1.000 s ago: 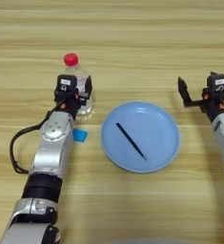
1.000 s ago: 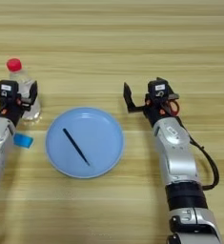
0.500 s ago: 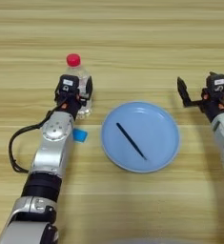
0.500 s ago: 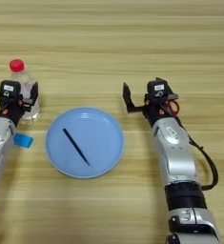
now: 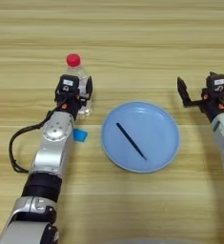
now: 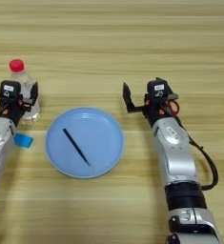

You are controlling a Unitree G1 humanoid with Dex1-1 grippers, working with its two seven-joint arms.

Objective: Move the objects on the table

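A small clear water bottle [image 5: 79, 73] with a red cap stands upright on the wooden table [image 5: 132, 33], left of a blue plate [image 5: 167, 138]. My left gripper [image 5: 78, 91] is at the bottle's lower body, a black finger on each side, opening around it. A thin black stick [image 5: 130, 140] lies slantwise inside the plate. Off the plate's upper right edge, my right gripper [image 6: 139, 99] hovers low over the table, open and holding nothing.
A small blue piece [image 5: 80, 136] lies on the table between my left forearm and the plate. A black cable loops beside the left arm [image 5: 15, 147], and another runs along the right arm [image 6: 211, 167].
The left gripper and the bottle sit a touch further right than a second ago. The right arm, plate and stick have not moved.
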